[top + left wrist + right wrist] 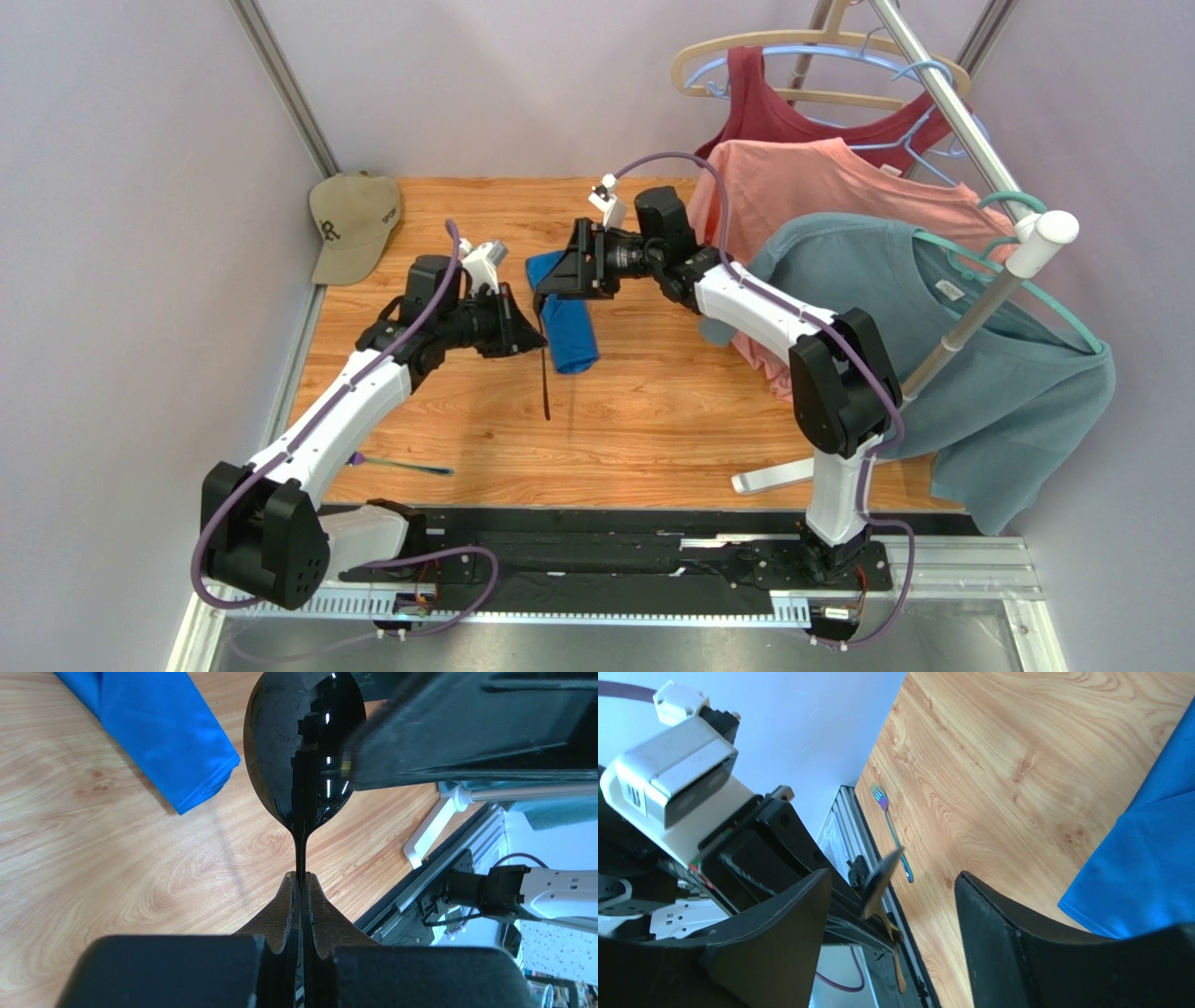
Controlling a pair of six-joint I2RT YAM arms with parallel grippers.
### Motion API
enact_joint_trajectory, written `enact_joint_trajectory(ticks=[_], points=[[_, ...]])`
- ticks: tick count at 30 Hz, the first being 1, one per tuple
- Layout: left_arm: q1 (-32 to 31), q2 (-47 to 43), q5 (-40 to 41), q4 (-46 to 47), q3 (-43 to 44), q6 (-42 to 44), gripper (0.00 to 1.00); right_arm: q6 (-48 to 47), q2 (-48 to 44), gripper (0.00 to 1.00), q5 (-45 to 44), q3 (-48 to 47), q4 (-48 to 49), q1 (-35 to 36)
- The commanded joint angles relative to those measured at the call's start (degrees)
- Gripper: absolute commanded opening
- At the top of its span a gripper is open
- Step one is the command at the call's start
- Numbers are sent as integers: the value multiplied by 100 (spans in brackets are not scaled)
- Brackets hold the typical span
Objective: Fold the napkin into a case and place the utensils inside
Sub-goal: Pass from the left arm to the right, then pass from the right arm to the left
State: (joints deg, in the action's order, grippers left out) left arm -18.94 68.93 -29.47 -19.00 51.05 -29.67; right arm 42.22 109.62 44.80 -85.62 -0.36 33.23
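Note:
The royal-blue napkin lies folded into a narrow strip mid-table, also seen in the left wrist view and the right wrist view. My left gripper is shut on the thin handle of a black spoon, whose dark handle runs just left of the napkin. Above the napkin's far end, my right gripper stands open, nothing touching its fingers. A fork with a blue handle lies near the table's front left.
A tan cap sits at the far left corner. On the right, a rack carries a red tank top, a salmon shirt and a teal-grey T-shirt hanging over the table's right part.

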Motion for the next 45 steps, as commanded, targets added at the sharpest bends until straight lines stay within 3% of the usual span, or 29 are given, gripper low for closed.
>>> enact_joint_trajectory(ticks=[1,2,5,7,8,12,15,26,27,30,32,37,39,40,41,42,43,44,45], points=[[-189,-19,152,90,239,181,0,225,-55,63,-208,-236,-120,218],[-215,-20,222,73,265,198,0,321,-73,49,-304,-201,-148,227],[-364,-28,477,-15,432,330,0,375,-187,28,-715,-200,-499,254],[-505,15,687,-25,572,365,0,393,-257,3,-945,-340,-877,254],[-558,33,828,-42,617,366,0,436,-283,0,-1164,-393,-1035,254],[-874,51,1671,-253,714,313,47,945,-757,0,-2236,-236,-1737,236],[-1339,182,2234,-366,775,418,50,1244,-1065,0,-2984,-174,-2168,254],[-1877,613,2745,-209,678,357,43,2273,-1777,0,-3540,353,-2249,227],[-1877,631,2710,-209,722,374,32,2317,-1830,0,-3539,397,-2136,236],[-1877,561,2552,-121,696,366,10,2405,-2032,1,-3530,529,-2047,192],[-1877,560,2359,-173,757,357,3,2527,-2138,1,-3618,652,-1933,175],[-1877,368,2148,-51,670,383,0,2581,-2199,4,-3469,608,-1767,140],[-1868,315,2113,-42,644,374,0,2293,-2252,14,-3407,565,-1643,148],[-1868,245,1982,-33,635,366,0,2047,-2270,21,-3346,521,-1582,140],[-1790,201,1859,28,608,339,0,1758,-2270,43,-3233,373,-1599,122],[-1728,148,1675,89,573,235,0,1311,-2305,54,-3110,354,-1660,78],[-1649,43,1221,142,477,147,0,1080,-2349,58,-2926,388,-1538,-18],[-1552,-19,981,282,415,59,0,739,-2384,69,-2558,441,-1407,-62],[-1369,-72,735,370,345,-134,0,83,-2428,71,-2355,441,-1327,-106]])
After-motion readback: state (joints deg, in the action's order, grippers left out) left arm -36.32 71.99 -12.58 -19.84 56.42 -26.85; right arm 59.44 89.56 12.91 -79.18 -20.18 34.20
